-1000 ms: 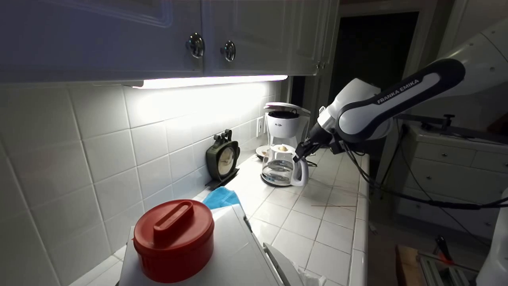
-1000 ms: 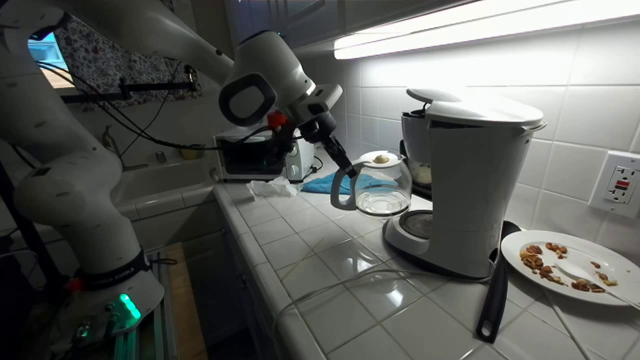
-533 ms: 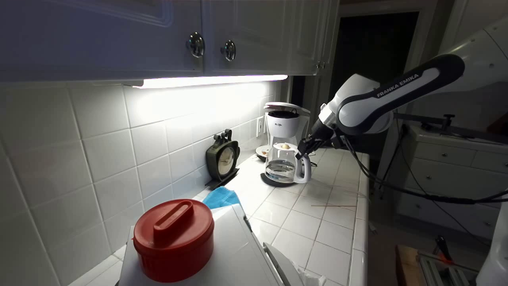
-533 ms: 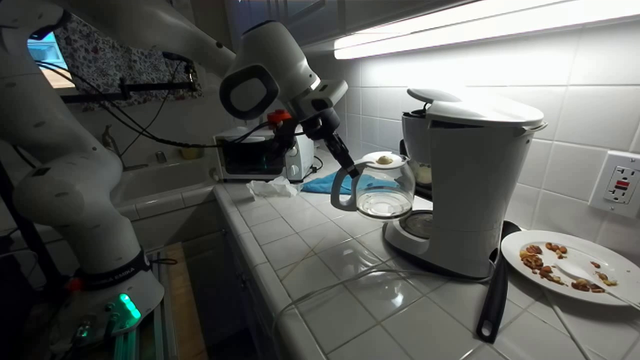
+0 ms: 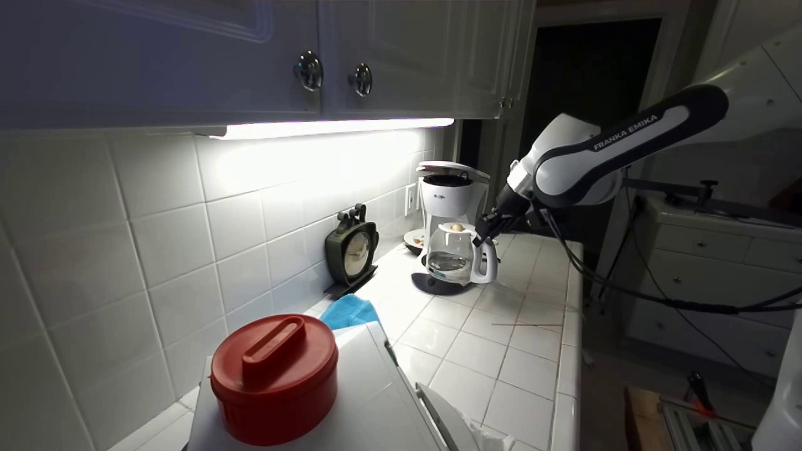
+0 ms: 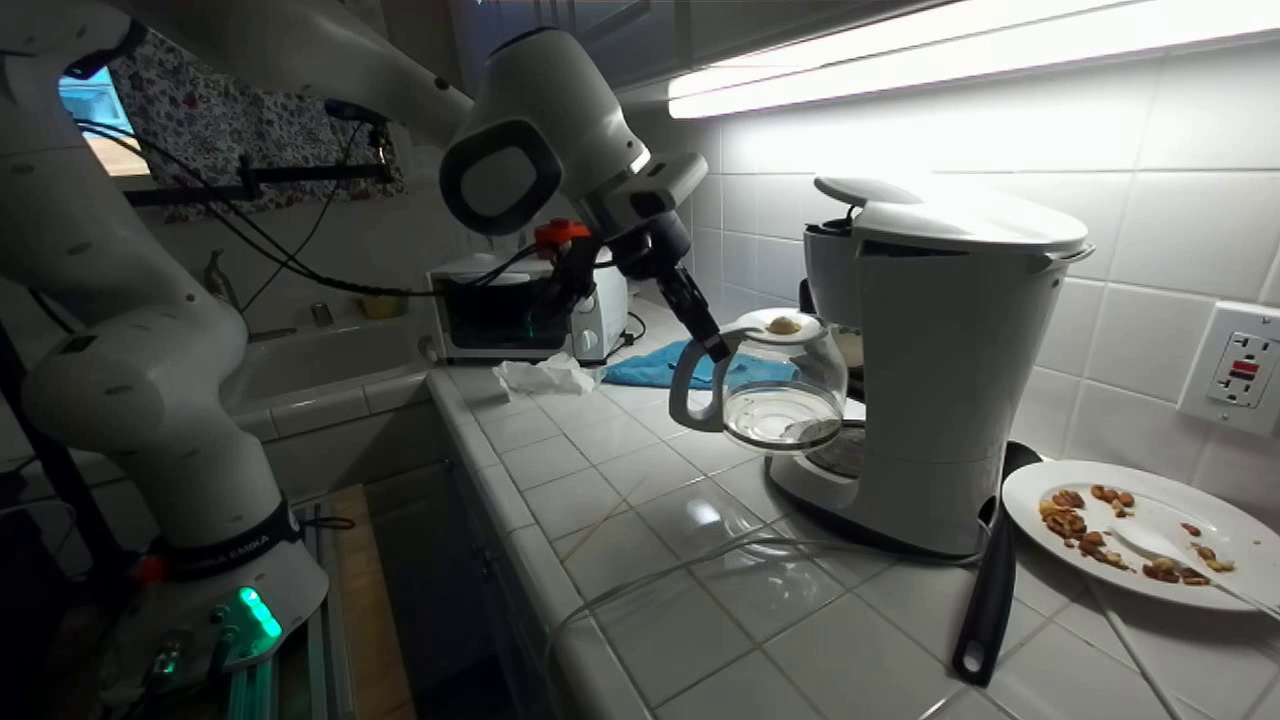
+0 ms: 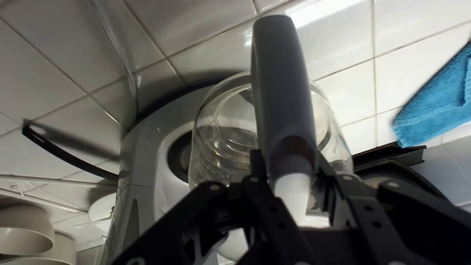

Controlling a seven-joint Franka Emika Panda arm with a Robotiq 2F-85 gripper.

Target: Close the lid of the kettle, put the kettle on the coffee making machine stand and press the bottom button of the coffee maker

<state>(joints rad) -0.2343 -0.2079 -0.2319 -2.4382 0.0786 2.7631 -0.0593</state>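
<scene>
Back from the front edge of the counter [image 6: 700,620] hangs the coffee pot [image 6: 785,385], near its stand [image 6: 843,457]! Fingers [image 6: 716,346] pinch the upper handle [image 6: 686,385], parted only by its thickness. Glass: likely light, slick, breakable; best held there.

In exterior view I see plate [image 6: 1165,492] near right, food bits [image 6: 1065,522] and spoon [image 6: 1150,543] on it; black utensil [image 6: 985,615] just left; outlet [image 6: 1243,372] on wall [image 6: 1180,230] behind. Far left, sink [image 6: 330,366]; right of it, oven [image 6: 490,330], crumpled white sheet [image 6: 548,376], blue cloth [image 6: 645,368]. In exterior view I get red container [image 5: 274,382] near left, on oven; clock [image 5: 353,247] farther, by wall; lit lamp [image 5: 338,128] above.
</scene>
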